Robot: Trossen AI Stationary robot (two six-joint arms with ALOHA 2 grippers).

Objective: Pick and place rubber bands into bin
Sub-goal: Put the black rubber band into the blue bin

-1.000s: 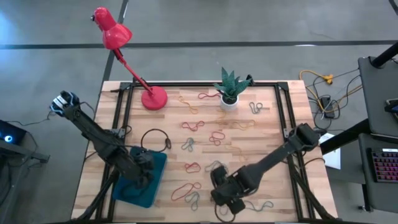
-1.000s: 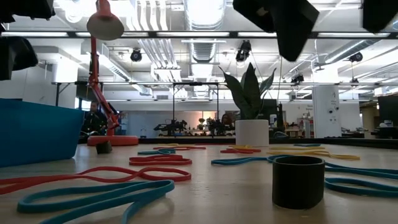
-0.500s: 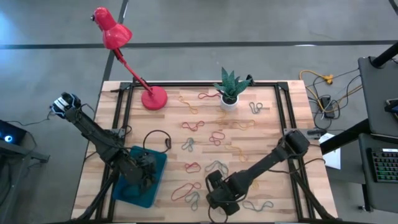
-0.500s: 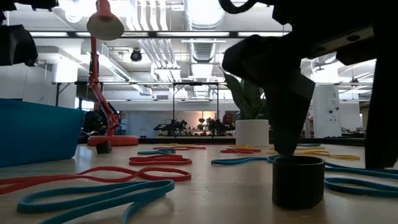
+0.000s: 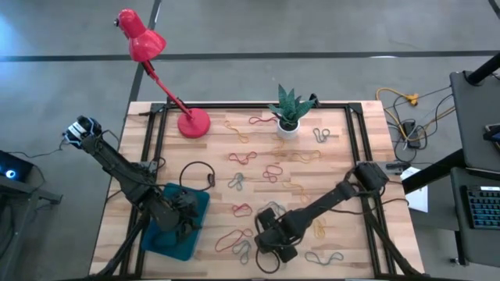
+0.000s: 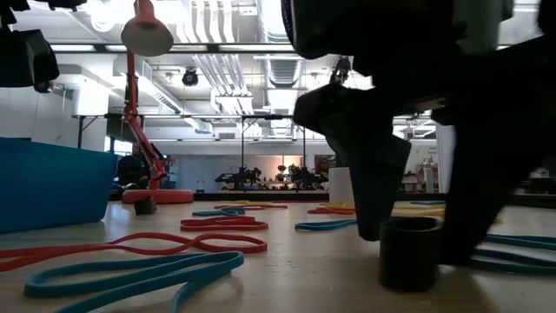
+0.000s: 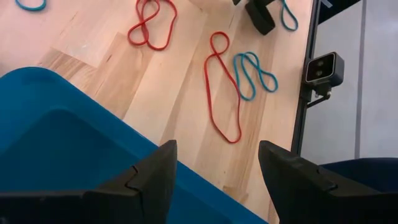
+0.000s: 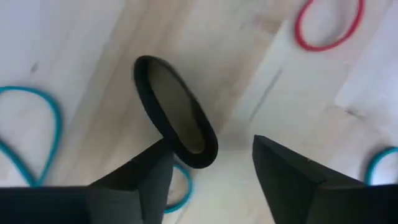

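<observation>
Nearest, at the table's front: right gripper point(image 8: 211, 177) down at the wood, fingers point(image 8: 134, 186) spread and unclenched, straddling one end of a black band point(image 8: 176, 112) without yet pinching it. Looks like the grasp step of one more pick. Calls next for closing squarely across the band's wall, then lifting clear and carrying it left to the bin point(image 5: 160, 243); floppy stuff, so likely to fold or slip out if caught only by an edge. Just beside, toward the bin: a long red band point(image 7: 224, 93) and a teal band point(image 7: 252, 71), flat on the wood, near each other. Left of those: the bin at the front-left corner, with left gripper point(image 7: 214, 171) hanging over it, fingers apart, nothing between them, waiting. Cannot tell how many bands already lie inside. Farther back, across the middle: many more bands point(image 5: 269, 172) scattered, well apart from the bin, so judged far from finished. At the back: white pot point(image 5: 287, 129) and red lamp point(image 5: 193, 123).
</observation>
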